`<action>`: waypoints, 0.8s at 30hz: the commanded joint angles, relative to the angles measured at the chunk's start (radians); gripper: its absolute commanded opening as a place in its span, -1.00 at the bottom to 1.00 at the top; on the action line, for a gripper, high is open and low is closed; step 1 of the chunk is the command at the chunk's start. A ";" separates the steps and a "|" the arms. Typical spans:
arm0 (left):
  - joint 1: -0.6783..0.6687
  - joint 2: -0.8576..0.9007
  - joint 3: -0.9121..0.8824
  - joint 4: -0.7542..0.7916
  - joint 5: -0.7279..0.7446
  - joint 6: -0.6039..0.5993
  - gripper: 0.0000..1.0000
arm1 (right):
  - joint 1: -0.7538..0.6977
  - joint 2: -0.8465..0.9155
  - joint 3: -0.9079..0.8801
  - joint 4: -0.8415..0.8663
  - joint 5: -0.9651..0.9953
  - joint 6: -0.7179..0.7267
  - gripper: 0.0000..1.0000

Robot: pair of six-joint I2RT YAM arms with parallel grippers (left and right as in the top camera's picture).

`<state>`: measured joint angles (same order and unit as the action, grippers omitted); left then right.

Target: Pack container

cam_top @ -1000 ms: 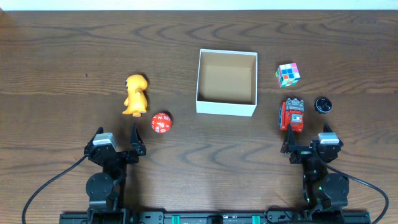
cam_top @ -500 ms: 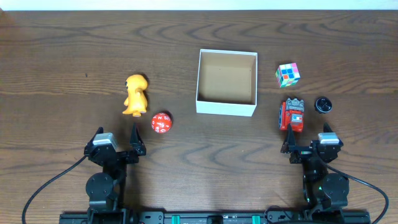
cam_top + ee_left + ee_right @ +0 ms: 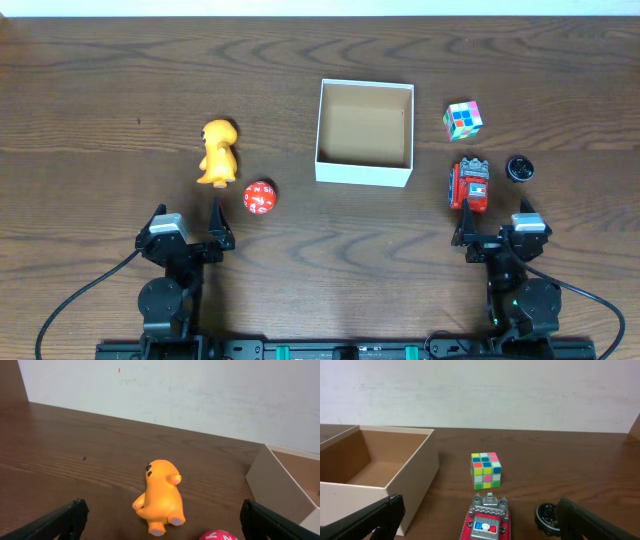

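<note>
Container [image 3: 363, 174] sits on the tabletop [image 3: 100, 90] ahead of both tools, off to the right of the left tool [image 3: 187, 220] and off to the left of the right tool [image 3: 493, 226], well apart from each. It is lidless, with white walls and its brown cardboard floor in full view. Both tools are raised above the near edge of the tabletop, jaws spread wide and gripping nothing. Ahead of the left tool, near it, is an orange toy figure [image 3: 218, 152]. A red ball with white letters [image 3: 260, 197] lies just beside the figure's feet, ahead and slightly right of that tool. In the left wrist view the tool's dark fingers [image 3: 60, 521] stand to either side of the figure without touching it. Just ahead of the right tool lies a red toy vehicle [image 3: 470, 184], close to its left finger but apart from it. A small black round piece [image 3: 518, 168] sits beside the vehicle, ahead of the tool's right finger. Farther ahead, beyond the vehicle, a many-coloured puzzle cube [image 3: 462, 120] rests turned at an angle to the container's walls, near the right wall but not touching it.
</note>
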<state>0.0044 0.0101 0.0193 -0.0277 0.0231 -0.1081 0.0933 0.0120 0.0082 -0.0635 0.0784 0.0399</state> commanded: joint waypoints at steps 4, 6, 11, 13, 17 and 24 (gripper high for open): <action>-0.003 -0.005 -0.015 -0.043 -0.010 -0.006 0.96 | -0.012 -0.003 -0.003 -0.003 0.003 -0.015 0.98; -0.003 -0.005 -0.015 -0.043 -0.010 -0.006 0.96 | -0.012 -0.003 -0.003 -0.003 0.003 -0.015 0.98; -0.003 -0.005 -0.015 -0.043 -0.009 -0.006 0.96 | -0.012 -0.003 -0.003 -0.003 0.003 -0.015 0.99; -0.003 -0.005 -0.015 -0.043 -0.010 -0.006 0.96 | -0.012 -0.003 -0.003 -0.003 0.003 -0.015 0.98; -0.003 -0.005 -0.015 -0.043 -0.009 -0.006 0.96 | -0.012 -0.003 -0.003 -0.003 0.003 -0.015 0.99; -0.003 -0.005 -0.015 -0.043 -0.009 -0.006 0.96 | -0.012 -0.003 -0.003 0.006 0.003 -0.011 0.98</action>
<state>0.0044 0.0101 0.0193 -0.0280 0.0235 -0.1085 0.0933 0.0120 0.0078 -0.0624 0.0784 0.0399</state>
